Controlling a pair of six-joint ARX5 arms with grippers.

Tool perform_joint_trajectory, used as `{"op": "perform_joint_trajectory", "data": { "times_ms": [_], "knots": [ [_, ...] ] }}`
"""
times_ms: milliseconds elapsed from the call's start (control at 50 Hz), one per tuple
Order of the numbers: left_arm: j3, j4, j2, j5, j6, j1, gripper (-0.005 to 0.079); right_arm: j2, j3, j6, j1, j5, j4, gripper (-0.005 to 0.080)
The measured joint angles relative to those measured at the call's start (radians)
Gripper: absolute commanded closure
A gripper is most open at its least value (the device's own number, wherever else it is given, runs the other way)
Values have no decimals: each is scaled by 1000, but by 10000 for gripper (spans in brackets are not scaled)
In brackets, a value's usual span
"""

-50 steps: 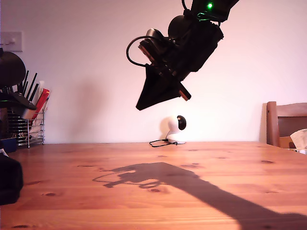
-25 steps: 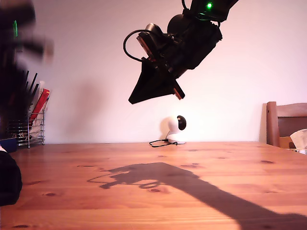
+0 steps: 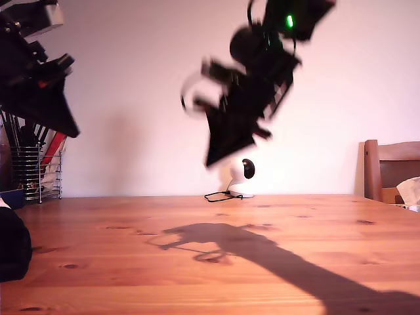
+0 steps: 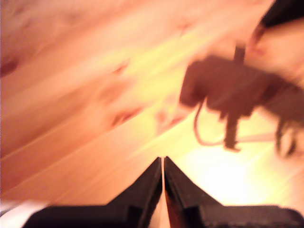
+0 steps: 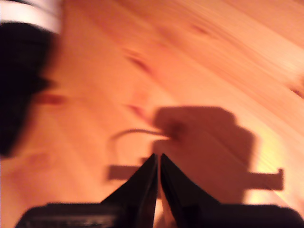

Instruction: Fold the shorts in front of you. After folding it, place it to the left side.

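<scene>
The shorts (image 3: 10,246) are a black bundle on the wooden table (image 3: 216,262) at the exterior view's left edge. In the second wrist view the shorts (image 5: 21,80) are a blurred dark mass with a white bit (image 5: 28,12) at one edge. My first gripper (image 4: 163,161) is shut on nothing above bare wood. My second gripper (image 5: 157,156) is also shut and empty, over a gripper's shadow (image 5: 199,142). In the exterior view, one arm (image 3: 246,98) hangs blurred high over the table's middle. Another arm (image 3: 36,85) is raised at that view's left. Which is first or second I cannot tell.
A wire rack of utensils (image 3: 36,167) stands at the back on the exterior view's left. A small white round camera (image 3: 237,177) with a cable sits by the wall. A wooden chair (image 3: 392,167) is at the exterior view's right. An arm's shadow (image 3: 262,252) crosses the table.
The middle arm's gripper has swung downward and is blurred with motion. The arm at the exterior view's left has risen into sharper view. The shorts have not moved.
</scene>
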Motion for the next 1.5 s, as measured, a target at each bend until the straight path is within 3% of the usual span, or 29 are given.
{"op": "perform_joint_trajectory", "data": {
  "times_ms": [140,320,600,880,1020,1140,1500],
  "knots": [
    [-61,42,0,42,-10,2,761,-60,-202,18,18,83,159,764],
    [-146,172,-47,93,-59,2,761,-285,-450,21,53,134,364,764],
    [-325,334,-338,98,-117,2,761,-637,-720,42,64,180,674,764],
    [-444,346,-664,90,-159,2,761,-917,-1014,56,77,250,829,764],
    [-467,312,-806,88,-159,2,761,-1094,-1077,64,142,350,856,763],
    [-467,309,-867,87,-159,2,761,-1197,-1070,64,171,360,849,763],
    [-467,216,-874,89,-183,2,761,-1208,-1068,65,167,362,640,763]
  ]
}}
